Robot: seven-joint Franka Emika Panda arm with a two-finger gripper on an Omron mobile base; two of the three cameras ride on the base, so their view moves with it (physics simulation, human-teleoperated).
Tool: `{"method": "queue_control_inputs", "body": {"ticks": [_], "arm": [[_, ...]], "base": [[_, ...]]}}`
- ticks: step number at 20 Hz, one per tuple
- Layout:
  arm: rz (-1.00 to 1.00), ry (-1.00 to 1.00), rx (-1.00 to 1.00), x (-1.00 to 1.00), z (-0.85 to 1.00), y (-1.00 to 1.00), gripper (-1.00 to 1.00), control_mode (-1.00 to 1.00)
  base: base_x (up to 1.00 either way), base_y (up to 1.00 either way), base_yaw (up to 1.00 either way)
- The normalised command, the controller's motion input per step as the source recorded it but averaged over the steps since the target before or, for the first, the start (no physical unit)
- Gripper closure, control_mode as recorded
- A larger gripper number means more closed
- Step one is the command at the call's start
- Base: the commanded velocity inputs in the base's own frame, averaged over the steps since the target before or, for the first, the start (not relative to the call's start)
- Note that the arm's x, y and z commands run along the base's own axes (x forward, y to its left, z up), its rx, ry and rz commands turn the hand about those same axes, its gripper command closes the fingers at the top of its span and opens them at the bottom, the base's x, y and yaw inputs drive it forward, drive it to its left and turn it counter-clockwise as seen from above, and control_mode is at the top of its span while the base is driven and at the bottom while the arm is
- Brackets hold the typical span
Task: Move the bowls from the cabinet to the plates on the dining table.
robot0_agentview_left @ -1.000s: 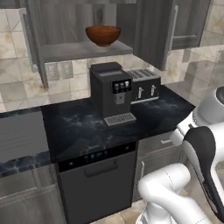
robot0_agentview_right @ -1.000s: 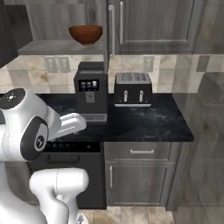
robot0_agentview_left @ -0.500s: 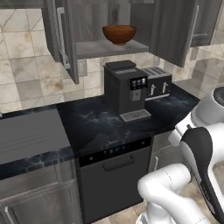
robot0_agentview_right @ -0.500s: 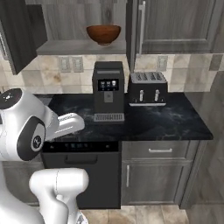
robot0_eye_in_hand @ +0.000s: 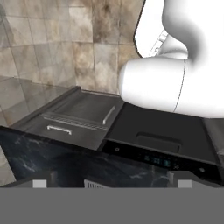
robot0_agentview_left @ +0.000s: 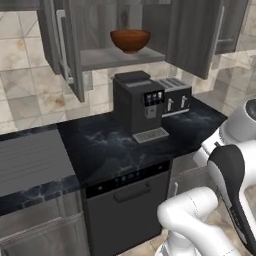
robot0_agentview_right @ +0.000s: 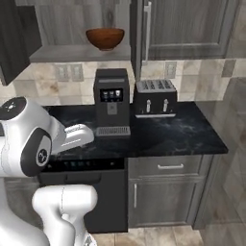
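The dark grey-brown wood-grain wall cabinet [robot0_agentview_left: 192, 35] with long silver bar handles hangs above the black white-veined marble desk [robot0_agentview_left: 105, 147], its doors swung open so that the grey shelf inside is bare to view. Under the desk sit a black dishwasher front [robot0_agentview_left: 127, 202] and grey drawer and door fronts [robot0_agentview_right: 166, 194]. On the desk, directly below the open cabinet, stands a tall black coffee machine [robot0_agentview_right: 112, 101] with a small lit panel, and just beside it a squat dark silver-trimmed four-slot toaster [robot0_agentview_right: 153, 97]. A round, deep, dark brown wood-like bowl [robot0_agentview_right: 105, 38] rests upright on the cabinet shelf, almost straight above the coffee machine. The robot's pincer [robot0_eye_in_hand: 111, 183] is low, at the front edge of the desk and pointing down over the dishwasher toward the tiled floor, well below the bowl and far from it. Its two fingertips stand wide apart with nothing between them.
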Motion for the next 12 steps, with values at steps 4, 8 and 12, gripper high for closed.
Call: {"method": "queue_control_inputs", "body": {"ticks": [4,8,12], "arm": [[0.00,0.00,0.00,0.00,0.00,0.00,-1.00,1.00],[0.00,0.00,0.00,0.00,0.00,0.00,-1.00,1.00],[0.00,0.00,0.00,0.00,0.00,0.00,-1.00,1.00]], "base": [[0.36,0.00,-0.07],[0.29,0.00,-0.06],[0.28,0.00,-0.06]]}}
